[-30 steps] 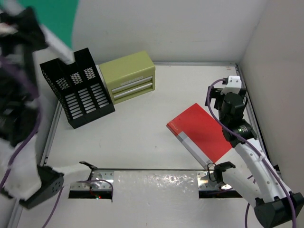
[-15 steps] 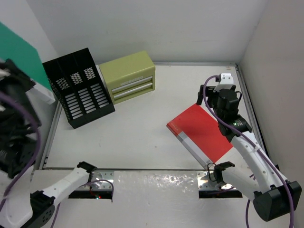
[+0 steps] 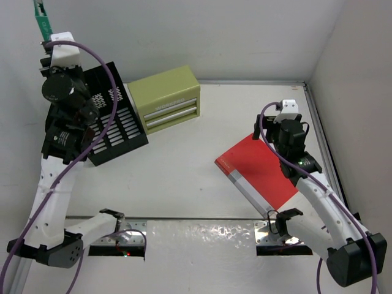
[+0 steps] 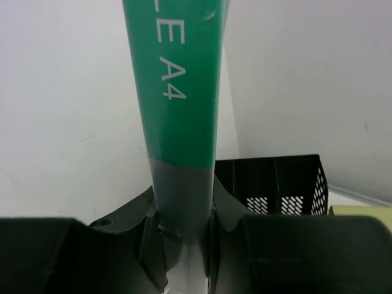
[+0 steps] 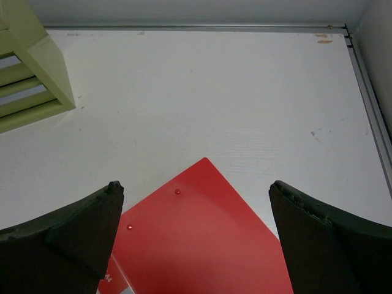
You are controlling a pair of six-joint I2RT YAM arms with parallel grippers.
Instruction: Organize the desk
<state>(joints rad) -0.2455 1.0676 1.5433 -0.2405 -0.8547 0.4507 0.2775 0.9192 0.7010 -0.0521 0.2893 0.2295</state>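
White walls close in the flat white rectangular tabletop with thin metal edge rails, which spreads ahead of both arm bases and carries everything in play. Black mesh file rack with upright compartments sits at 10 o'clock, olive-green metal drawer box just beside it toward 11 o'clock, and a red flat folder with a grey spine strip lies at 3 o'clock. The left arm is raised high above the rack; the left jaws are nearly closed, pinching the grey lower end of a green A4 file folder that stands upright. The right jaws are spread fully wide, holding nothing, and hover over the far corner of the red folder. Judged step: drop the green folder into a rack compartment. To do it well: turn the wrist until the folder's flat face runs parallel to the dividers, centre its lower edge over one open compartment, and descend straight and slowly. The main risk is an edge catching on a divider top and tipping the light rack toward 9 o'clock. Release only once the folder bottoms out. Right arm should hold off at 3 o'clock meanwhile.
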